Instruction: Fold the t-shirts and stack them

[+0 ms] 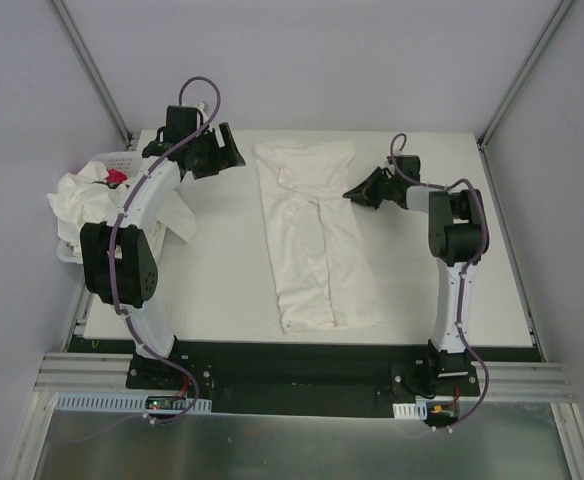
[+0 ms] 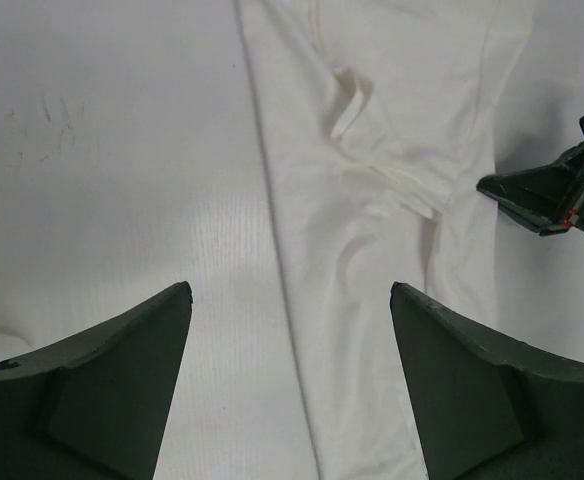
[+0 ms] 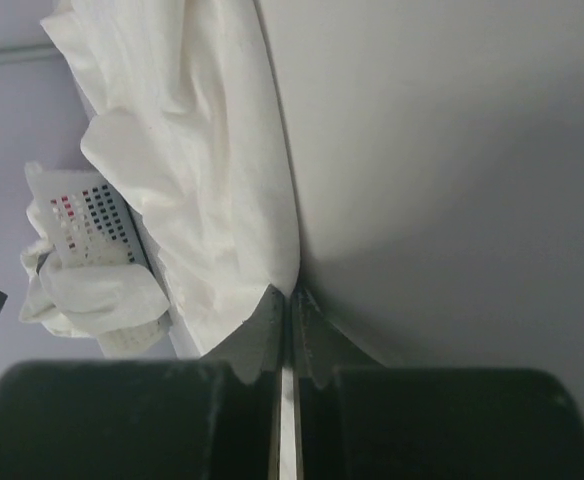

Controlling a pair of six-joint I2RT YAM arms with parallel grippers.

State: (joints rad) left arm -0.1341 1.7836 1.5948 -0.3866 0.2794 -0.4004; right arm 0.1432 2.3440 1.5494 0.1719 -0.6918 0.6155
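We log 1 shirt (image 1: 317, 240) folded to a long strip, nothing stacked, other shirts (image 1: 77, 205) heaped at the basket (image 1: 120, 158); right gripper (image 1: 352, 192) pinches its edge, left gripper (image 1: 227, 155) gapes empty.

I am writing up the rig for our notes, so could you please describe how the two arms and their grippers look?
Both the left arm and right arm have white links between bulky black joints. A thin purple cable runs along each, looping free near the wrist. The left gripper and right gripper have dark, wedge-shaped fingers tapering to points.
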